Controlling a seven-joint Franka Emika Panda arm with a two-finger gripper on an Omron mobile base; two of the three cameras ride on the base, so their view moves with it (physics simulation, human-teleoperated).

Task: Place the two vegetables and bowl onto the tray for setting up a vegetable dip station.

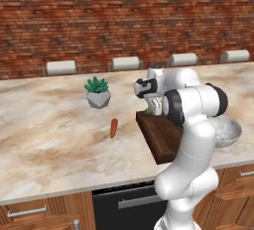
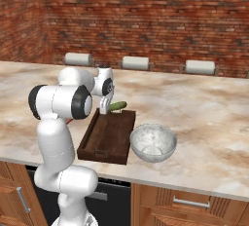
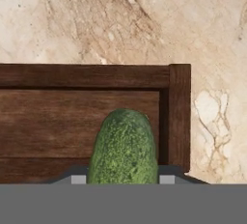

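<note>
- Two dark finger tips (image 3: 78,178) flank the near end of the cucumber (image 3: 124,147) and clamp it; the gripper (image 2: 108,107) holds it above the tray's far end.
- In the hand view the cucumber's free end lies over a corner of the tray (image 3: 72,76), just inside the rim.
- The bowl (image 2: 152,142) stands on the countertop (image 2: 209,122) just beside the tray, to its right in the right base view.
- The carrot (image 1: 113,128) lies on the counter left of the tray, near the potted plant (image 1: 97,92).
- The counter is beige veined marble; beyond it stand white stools (image 1: 125,63) and a red brick wall (image 1: 124,11).
- The cucumber is dark green, pebbled and round-ended.
</note>
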